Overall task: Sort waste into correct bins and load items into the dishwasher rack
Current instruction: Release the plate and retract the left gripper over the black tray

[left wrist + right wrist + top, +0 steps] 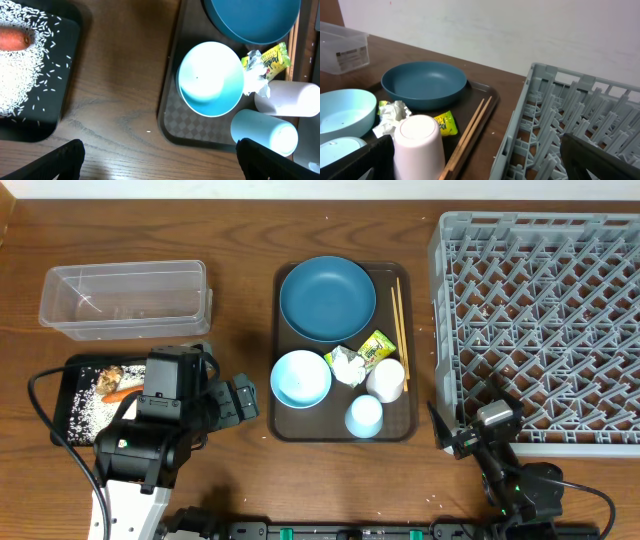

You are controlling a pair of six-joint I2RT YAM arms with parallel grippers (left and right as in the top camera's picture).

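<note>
The dishwasher rack (545, 320), at three o'clock on the table (240, 240), is empty. The plate (327, 298), bowl (300, 378), pale blue cup (364, 415), whitish cup (387, 378) and chopsticks (399, 320) sit on the serving tray (283, 425) with the paper (347, 365) and wrapper (377, 347). The carrot (122, 393) and rice (85, 412) lie in the black tray (70, 405) at eight o'clock. The left end effector (243, 400) beside that tray and the right end effector (452, 435) at the rack's seven o'clock corner hang high and low respectively, jaws wide, holding nothing.

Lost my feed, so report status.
Jaws both open, empty. Carrot, rice in black tray; paper, wrapper on serving tray. Rack empty. Bowl, white cup crowd paper.
</note>
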